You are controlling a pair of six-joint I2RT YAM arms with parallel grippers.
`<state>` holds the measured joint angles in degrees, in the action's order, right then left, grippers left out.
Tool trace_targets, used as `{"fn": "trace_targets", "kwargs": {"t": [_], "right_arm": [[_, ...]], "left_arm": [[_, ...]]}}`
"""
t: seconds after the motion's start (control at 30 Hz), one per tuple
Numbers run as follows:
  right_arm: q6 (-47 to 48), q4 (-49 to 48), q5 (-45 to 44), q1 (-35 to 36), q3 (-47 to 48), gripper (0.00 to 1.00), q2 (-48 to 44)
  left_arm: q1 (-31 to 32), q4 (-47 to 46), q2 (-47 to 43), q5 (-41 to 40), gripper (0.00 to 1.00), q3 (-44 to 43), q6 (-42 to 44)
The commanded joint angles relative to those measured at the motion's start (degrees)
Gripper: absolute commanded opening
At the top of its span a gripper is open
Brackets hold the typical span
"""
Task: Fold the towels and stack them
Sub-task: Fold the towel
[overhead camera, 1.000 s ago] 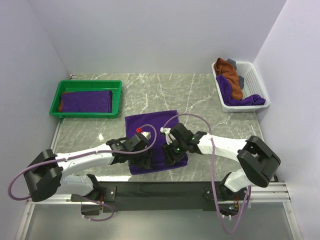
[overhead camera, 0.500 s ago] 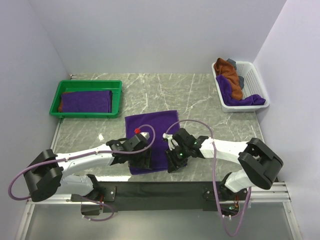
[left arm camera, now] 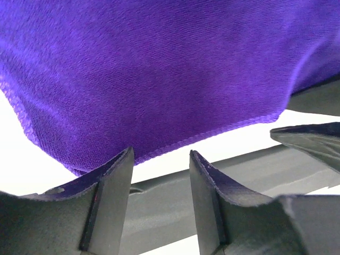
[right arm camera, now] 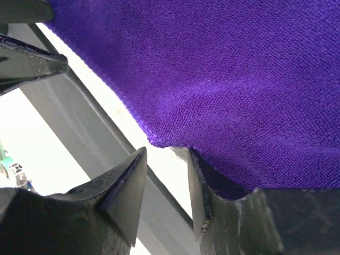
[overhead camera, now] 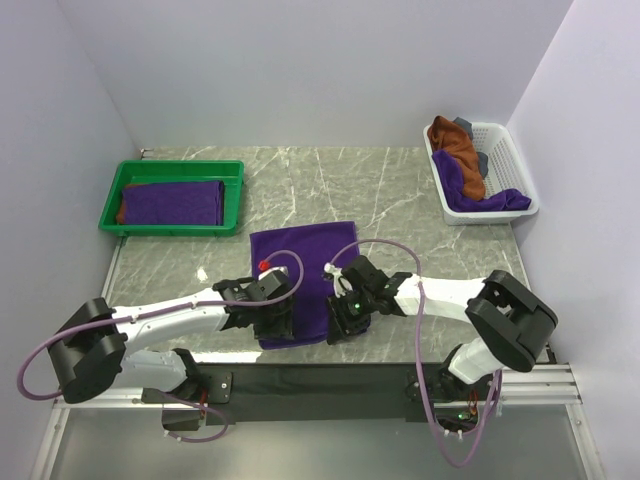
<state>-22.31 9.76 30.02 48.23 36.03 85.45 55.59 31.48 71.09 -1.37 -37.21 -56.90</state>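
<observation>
The left jaws stand part-open with nothing between them, their tips just short of the stitched near hem of the purple towel [left arm camera: 159, 69]. The right jaws are likewise apart at the towel's other near corner, where the hem dips toward the gap. From so close a view I cannot tell whether any cloth has entered it. The left arm [overhead camera: 170, 315] and right arm [overhead camera: 450, 293] both reach in low over the near edge of the counter [overhead camera: 380, 190]. The towel lies spread flat in the middle of the counter, its near hem at that edge. It looks light, plush and wholly limp, so it will likely sag between two holds and drag on the stone rather than slide stiffly. The place to take it is right at the hem, one pinch at each near corner, catching a single layer and closing firmly because the pile is thick. Farther out, the green tray [overhead camera: 180, 166] at the far-left corner holds a folded purple towel [overhead camera: 172, 203]. The white basket [overhead camera: 510, 160] at the far-right corner holds a rust-brown towel [overhead camera: 458, 145] and another purple one, both bunched.
</observation>
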Motion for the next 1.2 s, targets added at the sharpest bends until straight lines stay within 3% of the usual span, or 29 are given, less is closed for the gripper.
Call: {"fn": "trace_targets", "kwargs": {"t": [0.0, 0.37, 0.53, 0.8, 0.97, 1.17], "right_arm": [[-0.45, 4.73, -6.11, 0.38, -1.31, 0.44, 0.78], [-6.35, 12.65, -11.39, -2.26, -4.48, 0.44, -5.73], [-6.08, 14.14, -10.51, -2.26, -2.99, 0.44, -13.19], [-11.08, 18.55, -22.02, -6.38, -0.34, 0.44, -20.93], [-13.20, 13.63, -21.94, -10.52, -5.43, 0.35, -23.39], [-14.26, 10.55, -21.41, -12.11, -7.64, 0.31, -21.56]], "left_arm": [[0.22, 3.66, 1.59, -0.57, 0.50, -0.76, -2.68], [0.22, 10.17, 6.25, -3.72, 0.46, -2.06, -6.11], [0.22, 12.90, 3.71, -5.84, 0.52, -6.90, -5.50], [0.22, 18.17, -3.23, -9.00, 0.62, -11.31, -9.71], [-0.92, 19.23, -5.17, -13.14, 0.49, -5.35, -15.60], [-4.96, 14.92, -4.30, -11.38, 0.47, 1.25, -15.52]]}}
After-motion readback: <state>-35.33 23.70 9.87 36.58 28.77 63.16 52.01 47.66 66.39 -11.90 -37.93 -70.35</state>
